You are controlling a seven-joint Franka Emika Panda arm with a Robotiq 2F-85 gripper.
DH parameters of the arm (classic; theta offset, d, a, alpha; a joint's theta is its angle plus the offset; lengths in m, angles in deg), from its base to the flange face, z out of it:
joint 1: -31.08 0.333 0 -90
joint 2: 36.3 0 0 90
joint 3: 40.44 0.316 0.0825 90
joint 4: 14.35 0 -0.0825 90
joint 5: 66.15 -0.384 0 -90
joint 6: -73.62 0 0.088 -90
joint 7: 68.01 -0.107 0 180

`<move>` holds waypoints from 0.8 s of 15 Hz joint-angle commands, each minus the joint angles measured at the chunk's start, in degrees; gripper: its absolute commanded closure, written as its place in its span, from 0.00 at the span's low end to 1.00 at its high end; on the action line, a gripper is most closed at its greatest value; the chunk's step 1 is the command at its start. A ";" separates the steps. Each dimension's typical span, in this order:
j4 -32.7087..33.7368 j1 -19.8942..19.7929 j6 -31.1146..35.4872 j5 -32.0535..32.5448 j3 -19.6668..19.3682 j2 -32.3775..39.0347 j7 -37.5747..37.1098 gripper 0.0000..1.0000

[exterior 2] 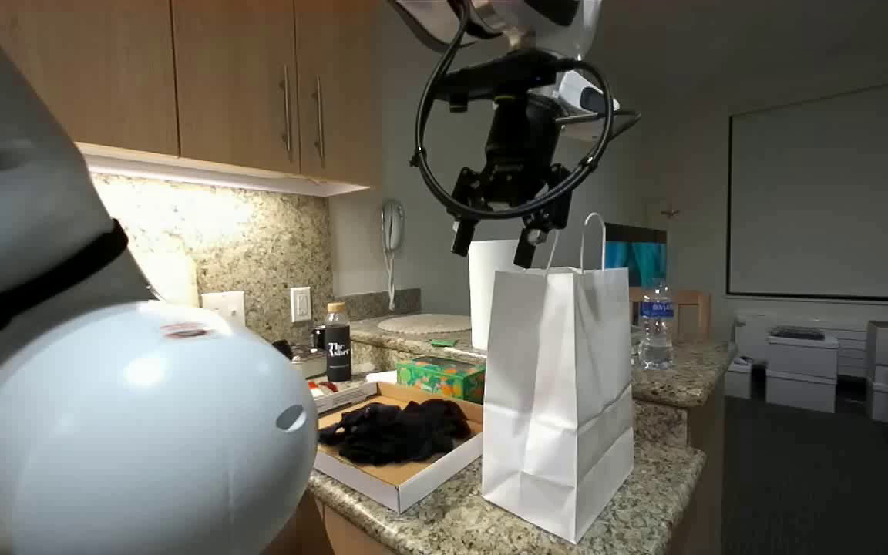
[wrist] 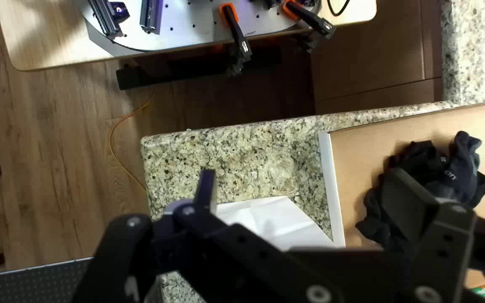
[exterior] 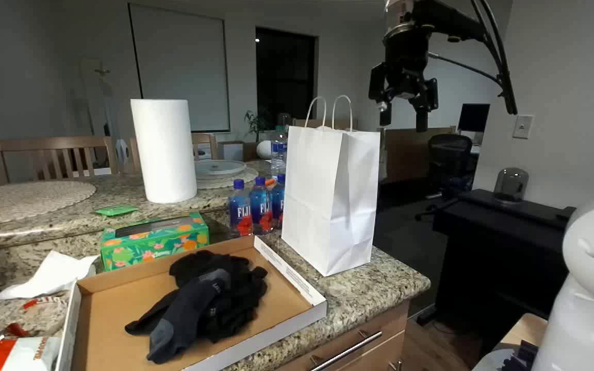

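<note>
White paper bag [exterior: 315,201] — creased, boxy — stands below parted fingers [exterior: 422,119].

Your black, two-fingered mechanical pincer [exterior: 403,121] hangs in mid-air, pointing downward, its dark, blunt fingers [exterior 2: 526,250] spread wide with a clear gap between them. Its stout black body [exterior 2: 521,142] sits beneath your glossy white wrist [exterior 2: 573,37], with slim black cables [exterior: 508,95] curving out beside it. Your arm's smooth, white, rounded casing [exterior 2: 143,432] bulges at the side of both exterior views.
</note>
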 commanded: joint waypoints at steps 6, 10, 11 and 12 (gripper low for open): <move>0.16 -1.27 -0.18 -0.36 0.96 0.16 0.52 0.00; 0.19 -0.96 -0.81 -1.64 2.59 -0.26 -2.38 0.00; -0.09 -0.79 -0.66 -2.29 3.30 -1.04 -3.28 0.00; -0.43 -0.50 -0.72 -3.45 4.26 -2.14 -4.45 0.00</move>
